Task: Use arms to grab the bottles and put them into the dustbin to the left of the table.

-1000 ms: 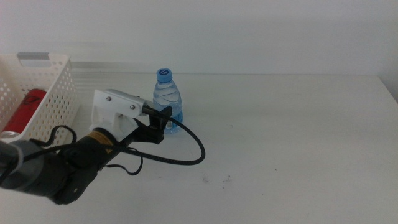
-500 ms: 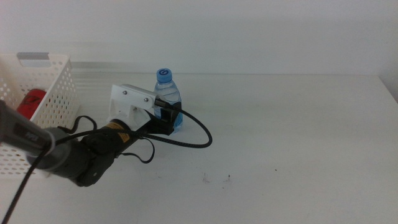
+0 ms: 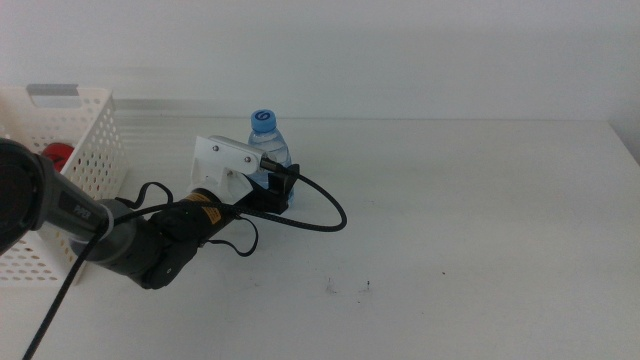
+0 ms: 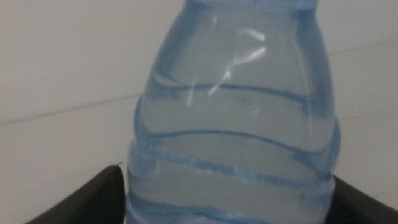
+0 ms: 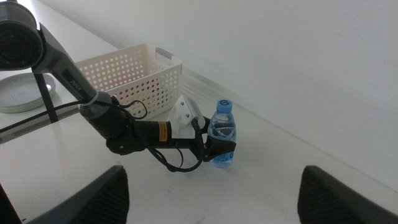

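Observation:
A small clear water bottle (image 3: 268, 135) with a blue cap stands upright on the white table (image 3: 480, 230), left of centre. My left gripper (image 3: 278, 185) reaches in from the left and straddles the bottle's lower body. In the left wrist view the bottle (image 4: 230, 124) fills the gap between the dark jaws, which stand open close to its sides. The white perforated dustbin (image 3: 80, 150) stands at the far left, with a red can (image 3: 55, 155) lying inside. My right gripper (image 5: 211, 171) hangs open high above the table, far from the bottle (image 5: 222, 124), and is out of the middle view.
A thick black cable (image 3: 320, 205) loops from the left wrist onto the table beside the bottle. Tiny dark specks (image 3: 345, 288) mark the tabletop. In the right wrist view a grey round base (image 5: 22, 93) and a dark pole stand to the left of the dustbin.
My left gripper has moved forward and to the right, from short of the bottle to astride its lower body. The bottle has not moved.

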You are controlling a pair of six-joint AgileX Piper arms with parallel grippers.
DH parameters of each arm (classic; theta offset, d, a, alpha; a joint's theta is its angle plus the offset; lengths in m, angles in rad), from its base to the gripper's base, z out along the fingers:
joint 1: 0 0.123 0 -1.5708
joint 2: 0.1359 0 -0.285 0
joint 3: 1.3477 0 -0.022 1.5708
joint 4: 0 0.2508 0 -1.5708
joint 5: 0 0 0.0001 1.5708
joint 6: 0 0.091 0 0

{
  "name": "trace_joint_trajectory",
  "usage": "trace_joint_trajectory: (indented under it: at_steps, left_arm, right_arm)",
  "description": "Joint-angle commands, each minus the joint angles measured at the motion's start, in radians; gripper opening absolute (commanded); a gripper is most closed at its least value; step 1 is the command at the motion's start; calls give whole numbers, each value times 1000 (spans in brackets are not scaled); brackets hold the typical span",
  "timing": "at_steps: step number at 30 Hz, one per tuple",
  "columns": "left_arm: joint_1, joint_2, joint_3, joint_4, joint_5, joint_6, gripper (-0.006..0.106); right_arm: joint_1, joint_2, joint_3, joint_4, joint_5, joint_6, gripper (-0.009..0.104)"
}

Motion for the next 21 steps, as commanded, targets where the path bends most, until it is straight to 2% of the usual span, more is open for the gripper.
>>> trace_joint_trajectory:
  at_steps: [1,5,8,16,18,21]
  left_arm:
    - [1,-1,-8,-4,-22,-13,94]
    - [1,-1,-9,6,-34,-11,87]
    - [1,-1,-9,19,-34,-11,76]
    - [1,-19,-9,50,-32,-24,38]
    - [1,-43,-7,63,-7,-50,34]
    - [1,-100,-7,80,72,-72,33]
  right_arm:
    - [0,-4,-5,-3,-9,-3,82]
    - [0,-4,-5,-3,-9,-3,82]
    - [0,-4,-5,-3,-9,-3,82]
    - [0,-4,-5,-3,-9,-3,82]
    - [0,-4,-5,-3,-9,-3,82]
    - [0,-4,-5,-3,-9,-3,82]
